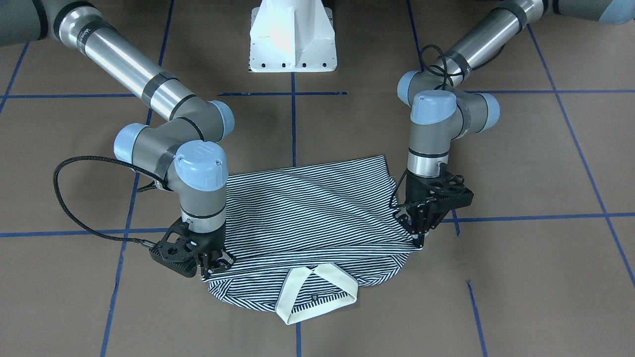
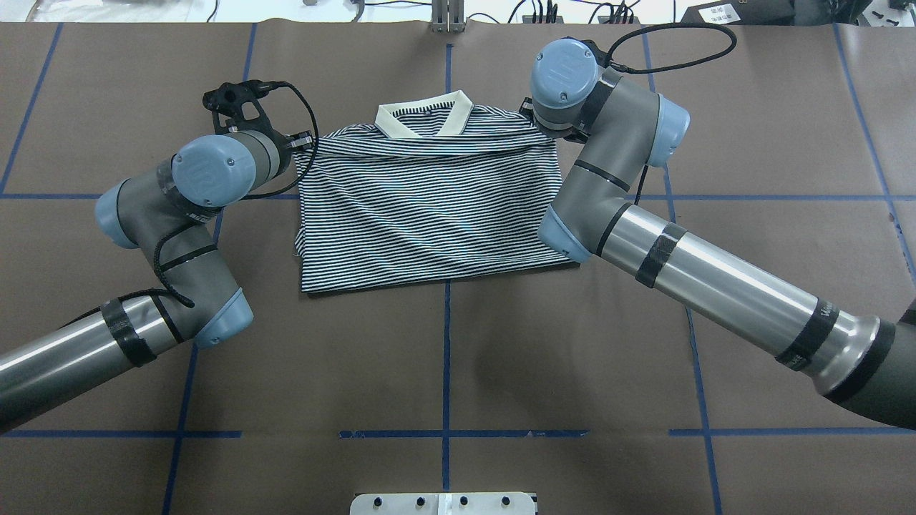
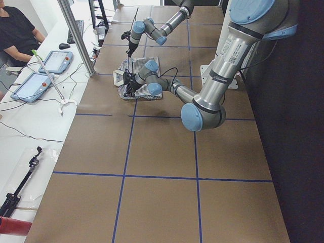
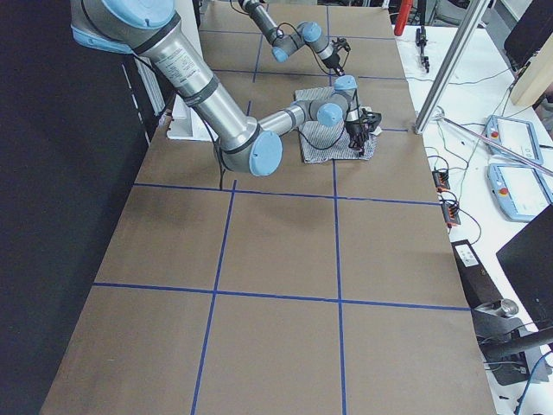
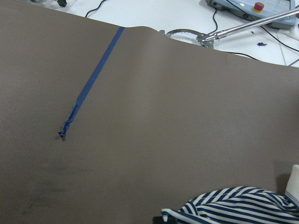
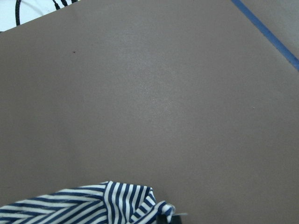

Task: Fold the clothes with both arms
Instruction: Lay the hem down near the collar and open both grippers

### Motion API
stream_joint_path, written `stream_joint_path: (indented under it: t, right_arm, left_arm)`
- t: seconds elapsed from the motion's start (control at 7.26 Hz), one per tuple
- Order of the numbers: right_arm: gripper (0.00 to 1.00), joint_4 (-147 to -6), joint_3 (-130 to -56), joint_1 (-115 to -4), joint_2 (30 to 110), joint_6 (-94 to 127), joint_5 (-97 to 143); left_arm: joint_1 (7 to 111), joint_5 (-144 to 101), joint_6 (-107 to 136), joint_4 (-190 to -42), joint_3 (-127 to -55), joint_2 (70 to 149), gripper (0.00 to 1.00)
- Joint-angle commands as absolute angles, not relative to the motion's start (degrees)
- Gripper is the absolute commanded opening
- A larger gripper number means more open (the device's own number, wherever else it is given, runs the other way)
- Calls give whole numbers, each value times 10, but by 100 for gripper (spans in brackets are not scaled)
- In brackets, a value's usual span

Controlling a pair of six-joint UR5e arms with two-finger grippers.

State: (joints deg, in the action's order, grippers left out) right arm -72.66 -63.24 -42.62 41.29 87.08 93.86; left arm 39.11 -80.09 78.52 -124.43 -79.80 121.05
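The striped polo shirt [image 1: 307, 208] lies on the brown table, folded in half, its hem edge drawn up to the shoulders just short of the cream collar [image 1: 317, 292]. My left gripper [image 1: 419, 238] points down at the folded layer's corner on the view's right, fingers pinched together on the cloth. My right gripper [image 1: 214, 265] is pinched on the opposite corner. In the overhead view the shirt [image 2: 429, 214] lies between both wrists, with the left gripper [image 2: 300, 143] at its corner and the right one hidden under its wrist. Each wrist view shows striped cloth [image 5: 233, 205] [image 6: 93, 205] at its lower edge.
The white pedestal base [image 1: 292, 39] stands behind the shirt. Blue tape lines [image 2: 447, 343] cross the brown table. In the exterior left view a seated person [image 3: 15, 30] and teach pendants [image 3: 35, 83] are at the white bench along the table's left edge.
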Motion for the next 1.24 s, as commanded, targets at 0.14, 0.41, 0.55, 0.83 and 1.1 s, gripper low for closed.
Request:
stream_joint_path:
  t: [0.14,0.41,0.55,0.83,1.1]
  right_arm:
    - [59,-703,-635,-423,416,873,939]
    - [60,-686,-640,-433,416,875,943]
    - [60,-686,-645,-440,416,874,945]
    - [60,-686,-649,-459,417,872,976]
    - [61,-693,-804,-452,518,878,1029]
  left_arm:
    - [392,-802,787,-1268,-795,1209,23]
    - [392,-805,788,-1286,-795,1208,28]
    - [393,-806,789,-1291,-800,1208,28]
    - [393,-807,790,-1297,-805,1206,28]
    - [394,-832,791,-1298,-812,1201,28]
